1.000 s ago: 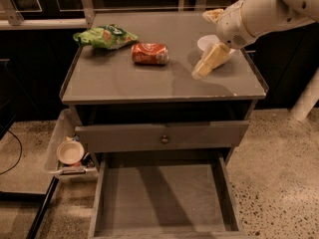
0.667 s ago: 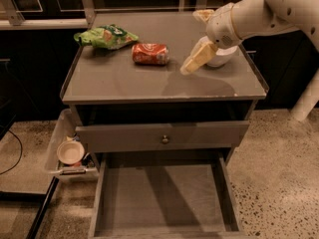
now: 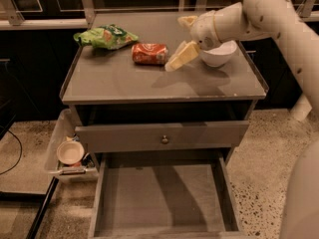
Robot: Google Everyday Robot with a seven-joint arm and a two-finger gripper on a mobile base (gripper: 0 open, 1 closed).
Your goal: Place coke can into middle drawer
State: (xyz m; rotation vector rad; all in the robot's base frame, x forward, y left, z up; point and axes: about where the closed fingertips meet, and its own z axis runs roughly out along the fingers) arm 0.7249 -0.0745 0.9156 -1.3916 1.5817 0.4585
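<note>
Three things sit on the grey bench (image 3: 149,86): a green chip bag (image 3: 105,36) at the back left corner, the coke can (image 3: 149,54) on its side just right of the bag, and a white bowl (image 3: 218,55) near the right edge. The can lies in the back half of the top, well away from the front lip. The pincer (image 3: 178,44) hangs just right of the can and in front of the bowl, its two cream fingers (image 3: 180,57) spread apart and holding nothing. The lower fingertip is close to the can's right end; contact cannot be judged.

Below the lip, the top drawer front (image 3: 199,133) with its round knob (image 3: 164,139) is nearly flush with the cabinet. Under it the middle drawer (image 3: 159,198) is pulled far out toward the camera, its flat grey floor open between low side walls. A white bin (image 3: 56,146) holding a small bowl (image 3: 70,152) stands against the cabinet's left side.
</note>
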